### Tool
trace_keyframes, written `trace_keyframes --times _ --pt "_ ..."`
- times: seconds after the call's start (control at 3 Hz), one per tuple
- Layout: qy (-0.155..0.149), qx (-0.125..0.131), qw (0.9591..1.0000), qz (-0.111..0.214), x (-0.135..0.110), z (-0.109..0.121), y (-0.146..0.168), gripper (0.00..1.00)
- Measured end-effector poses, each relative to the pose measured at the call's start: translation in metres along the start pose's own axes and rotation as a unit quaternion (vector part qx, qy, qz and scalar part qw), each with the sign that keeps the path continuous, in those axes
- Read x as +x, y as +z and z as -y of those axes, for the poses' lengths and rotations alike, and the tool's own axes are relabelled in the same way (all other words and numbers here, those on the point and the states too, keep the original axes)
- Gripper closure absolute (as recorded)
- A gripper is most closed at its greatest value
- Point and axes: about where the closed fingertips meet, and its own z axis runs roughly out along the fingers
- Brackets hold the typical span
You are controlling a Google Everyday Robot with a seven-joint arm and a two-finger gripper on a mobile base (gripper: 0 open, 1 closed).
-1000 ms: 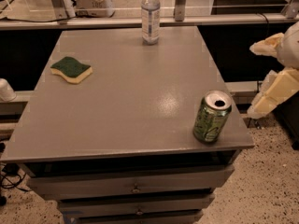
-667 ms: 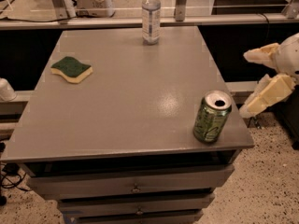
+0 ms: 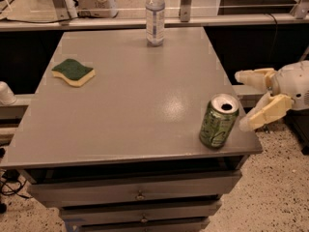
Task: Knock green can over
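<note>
Looks down on a grey tabletop [image 3: 135, 110] filling most of the view, with grey drawers [image 3: 96, 197] beneath it and speckled floor [image 3: 280, 187] to the right. Behind the far edge, a pale rail [image 3: 241, 19] running across, with bright clutter beyond, too unclear to name. At the lower left, dark cables [image 3: 9, 185] on the floor.

Near the front right corner of the tabletop, a green can [image 3: 218, 122]: upright, silver top facing up with a dark mouth hole, pale mottled print on the side. Stands close to the right edge and the front edge, well apart from everything else on the tabletop.

Just right of the can, off the edge of the tabletop, a cream-coloured hand [image 3: 240, 100] reaching in from the right on a white rounded wrist. Both fingers [image 3: 264, 114] spread wide, released, grasping nothing. Upper one pointing left, beyond the can's top; lower one angled down and left, tip very near the can's side. Cannot tell whether that tip touches the can.

At the middle of the far edge, a clear plastic bottle [image 3: 155, 16] with a white cap and a pale label, upright. On the left side toward the back, a sponge [image 3: 73, 72], green on top and yellow beneath, lying flat. Past the left edge, part of a white rounded object [image 3: 5, 93].
</note>
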Motion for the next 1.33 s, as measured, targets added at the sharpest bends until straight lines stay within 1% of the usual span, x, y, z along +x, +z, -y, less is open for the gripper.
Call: trace_keyframes --times 0.33,0.67,1.0,1.33 --pt "0.011 -0.033 0.9974 0.063 0.000 -0.016 0.008 0.00" --pt "-0.002 -0.050 0.9920 0.116 -0.007 -0.035 0.021 0.00" --pt "-0.018 -0.049 0.9882 0.144 -0.010 -0.049 0.034 0.00" --pt "-0.021 -0.018 0.9900 0.138 -0.008 -0.056 0.043 0.18"
